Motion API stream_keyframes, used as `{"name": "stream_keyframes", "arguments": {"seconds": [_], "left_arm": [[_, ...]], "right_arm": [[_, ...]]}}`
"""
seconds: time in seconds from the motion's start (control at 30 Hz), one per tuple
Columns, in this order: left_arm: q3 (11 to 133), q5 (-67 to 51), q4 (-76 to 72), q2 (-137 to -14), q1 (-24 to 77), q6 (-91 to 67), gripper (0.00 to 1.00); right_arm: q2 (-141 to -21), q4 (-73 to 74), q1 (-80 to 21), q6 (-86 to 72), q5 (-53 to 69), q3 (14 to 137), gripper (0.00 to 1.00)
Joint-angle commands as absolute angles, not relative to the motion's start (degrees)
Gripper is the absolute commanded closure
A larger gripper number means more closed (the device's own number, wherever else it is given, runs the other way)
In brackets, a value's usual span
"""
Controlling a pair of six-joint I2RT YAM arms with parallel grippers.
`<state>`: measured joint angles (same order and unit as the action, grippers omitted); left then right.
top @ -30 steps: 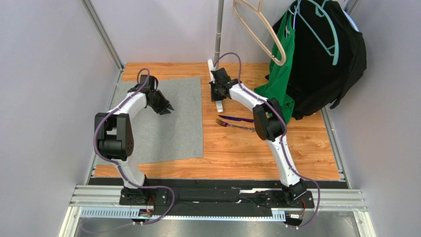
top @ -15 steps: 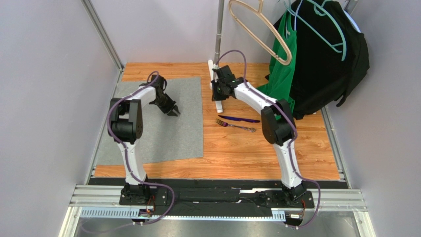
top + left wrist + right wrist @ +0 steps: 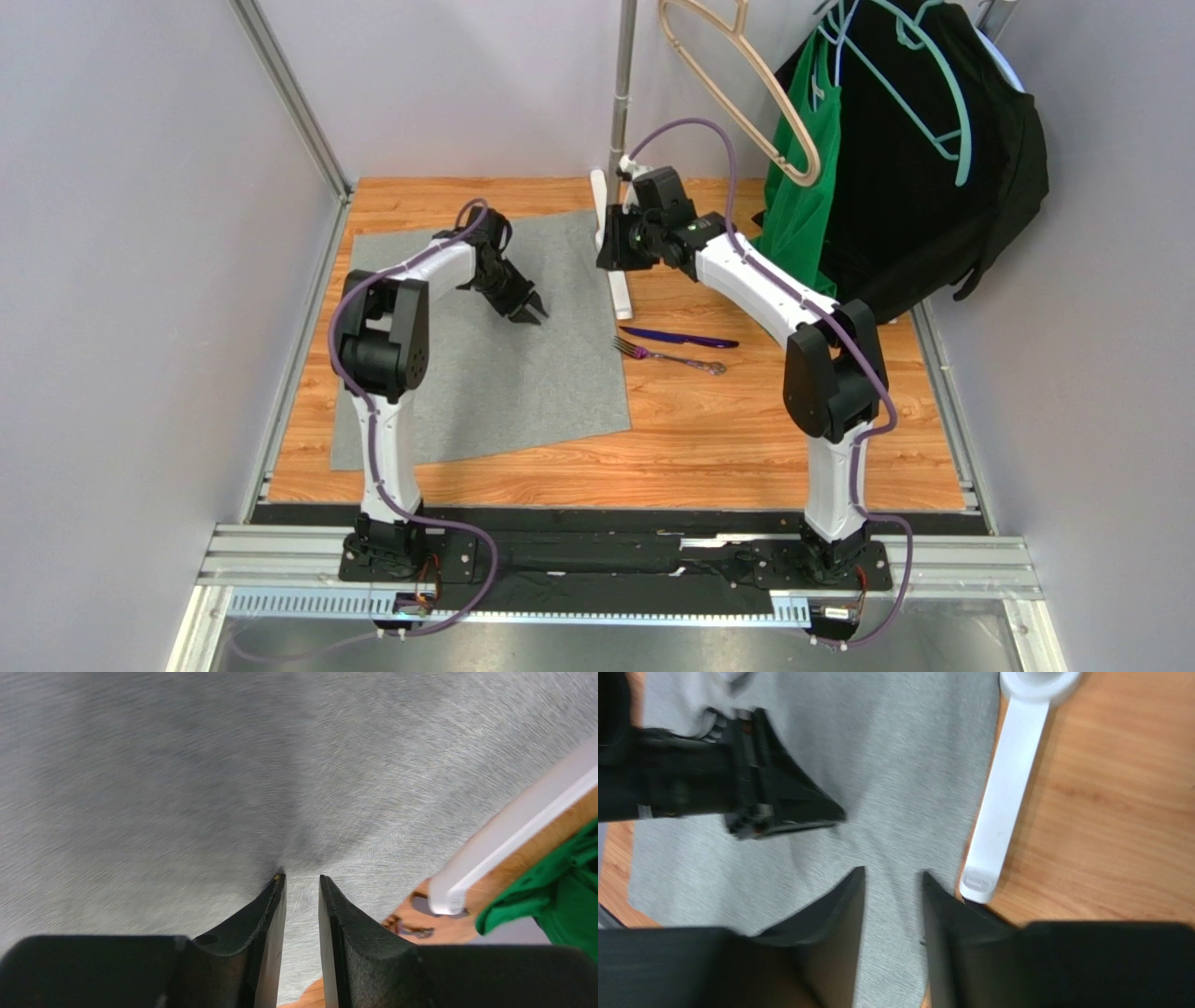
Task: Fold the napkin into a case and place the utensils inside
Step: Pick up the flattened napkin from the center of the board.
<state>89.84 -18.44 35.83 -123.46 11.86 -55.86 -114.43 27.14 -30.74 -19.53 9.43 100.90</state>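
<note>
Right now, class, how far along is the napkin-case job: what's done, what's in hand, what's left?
Done: nothing yet; the napkin lies flat and unfolded. In hand: the left gripper seems to press on the cloth, while the right gripper hangs open over its right edge. Left: all the folding, then slipping in the purple utensil and the fork, both lying beside it.

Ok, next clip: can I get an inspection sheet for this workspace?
Surface: wooden table, no spills seen.
Job's things: napkin flat, unfolded, slightly skewed; purple utensil and fork on bare wood by its right edge.
Clutter: white rack foot beside the napkin's far right corner; green garment and black garment hanging far right.
Grippers: left gripper nearly closed, tips on the napkin, apparently pressing on it; right gripper open, empty, above the napkin's edge.
Cables: purple cable looped along each arm, no snag seen.
Surroundings: grey walls, metal frame.
</note>
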Motion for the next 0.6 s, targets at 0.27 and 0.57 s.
{"name": "stream_keyframes", "arguments": {"seconds": [0.27,0.57], "left_arm": [[68.3,-3.2,44.9,-89.9,1.1,-45.9,0.48],[69.9,-15.0,43.8,-96.7,-9.5,-36.7,0.64]], "right_arm": [[-105.0,36.7,-41.1,-25.0,0.2,85.8,0.43],[-101.3,39.3,-44.7,-24.7,-2.7,82.9,0.42]]}}
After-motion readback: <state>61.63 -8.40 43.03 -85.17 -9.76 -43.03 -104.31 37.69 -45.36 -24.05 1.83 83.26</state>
